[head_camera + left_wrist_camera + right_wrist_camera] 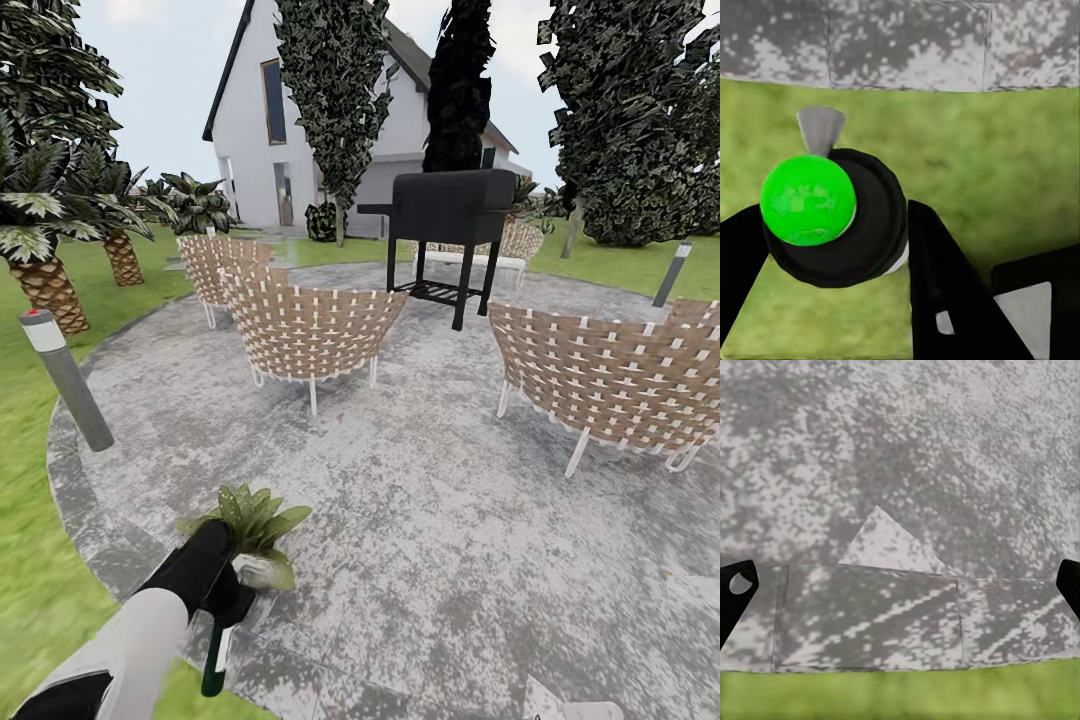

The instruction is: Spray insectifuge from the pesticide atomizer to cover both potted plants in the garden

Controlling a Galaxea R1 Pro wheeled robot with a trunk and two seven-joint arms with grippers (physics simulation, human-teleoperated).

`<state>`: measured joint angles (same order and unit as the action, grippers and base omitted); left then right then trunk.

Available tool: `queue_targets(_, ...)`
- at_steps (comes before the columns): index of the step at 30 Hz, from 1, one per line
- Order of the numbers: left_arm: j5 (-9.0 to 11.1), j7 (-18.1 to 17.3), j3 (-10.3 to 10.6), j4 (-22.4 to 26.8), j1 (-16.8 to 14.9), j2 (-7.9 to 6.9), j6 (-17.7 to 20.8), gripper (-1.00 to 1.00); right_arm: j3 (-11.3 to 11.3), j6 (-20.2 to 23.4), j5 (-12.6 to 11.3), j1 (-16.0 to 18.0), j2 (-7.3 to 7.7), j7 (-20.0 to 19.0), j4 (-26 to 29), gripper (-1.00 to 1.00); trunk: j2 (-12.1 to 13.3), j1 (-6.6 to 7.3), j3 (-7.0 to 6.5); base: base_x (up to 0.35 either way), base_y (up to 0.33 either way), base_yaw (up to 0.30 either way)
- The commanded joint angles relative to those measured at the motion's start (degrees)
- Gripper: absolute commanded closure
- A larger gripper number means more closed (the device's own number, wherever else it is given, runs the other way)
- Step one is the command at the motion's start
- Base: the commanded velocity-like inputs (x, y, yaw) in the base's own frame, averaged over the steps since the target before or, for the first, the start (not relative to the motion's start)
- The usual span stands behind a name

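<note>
One potted plant (250,520) sits at the patio's (450,520) near edge, and the left hand (222,600) hangs just beside it — clamped on the pesticide atomizer (214,660), dark bottle pointing down over the lawn (40,590). The left wrist view looks down on the green-capped bottle pinched between black fingers (945,285). The right hand (900,585) is spread wide and holding nothing — above paving.
</note>
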<state>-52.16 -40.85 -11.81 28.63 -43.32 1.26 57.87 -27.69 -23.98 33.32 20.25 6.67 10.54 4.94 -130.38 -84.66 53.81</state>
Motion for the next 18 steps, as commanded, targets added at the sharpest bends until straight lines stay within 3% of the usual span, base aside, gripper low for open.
queue_targets(1, -0.1, -0.5, -0.5, 0.1, 0.0, -1.56, 0.4, 1.00, -0.4, -0.2, 0.6, 0.1, 0.01, 0.3, -0.1, -1.00, 0.0, 0.01, 0.05, 0.000, 0.000, 0.000)
queue_targets(2, -0.1, -0.5, -0.5, 0.1, 0.0, -2.68, 0.4, 1.00, -0.4, -0.2, 0.6, 0.1, 0.01, 0.3, -0.1, -1.00, 0.0, 0.01, 0.05, 0.000, 0.000, 0.000)
queue_targets(4, -0.1, -0.5, -0.4, -0.1, 0.0, -3.48, 0.4, 1.00, -0.4, -0.2, 0.6, 0.1, 0.01, 0.3, -0.1, -1.00, 0.0, 0.01, 0.05, 0.000, 0.000, 0.000)
queue_targets(6, -0.1, -0.4, -0.5, -0.4, 0.0, -3.14, 0.4, 1.00, -0.4, -0.2, 0.6, 0.1, 0.01, 0.3, -0.1, -1.00, 0.0, 0.01, 0.05, 0.000, 0.000, 0.000)
queue_targets(9, -0.3, -0.3, -0.4, -0.6, 0.0, -1.33, 0.4, 1.00, -0.4, -0.2, 0.6, 0.1, 0.01, 0.3, -0.1, -1.00, 0.0, 0.01, 0.05, 0.000, 0.000, 0.000)
queue_targets(12, -0.4, -0.3, -0.1, -0.7, 0.0, -1.01, 0.4, 1.00, -0.4, -0.2, 0.6, 0.1, 0.01, 0.3, -0.1, -1.00, 0.0, 0.01, 0.05, 0.000, 0.000, 0.000)
queue_targets(16, -0.6, -0.2, -0.1, -0.2, 0.1, -4.08, 0.4, 1.00, -0.4, -0.2, 0.6, 0.1, 0.01, 0.3, -0.1, -1.00, 0.0, 0.01, 0.05, 0.000, 0.000, 0.000)
queue_targets(18, -0.7, -0.2, -0.1, -0.2, 0.1, -4.59, 0.4, 1.00, -0.4, -0.2, 0.6, 0.1, 0.01, 0.3, -0.1, -1.00, 0.0, 0.01, 0.05, 0.000, 0.000, 0.000)
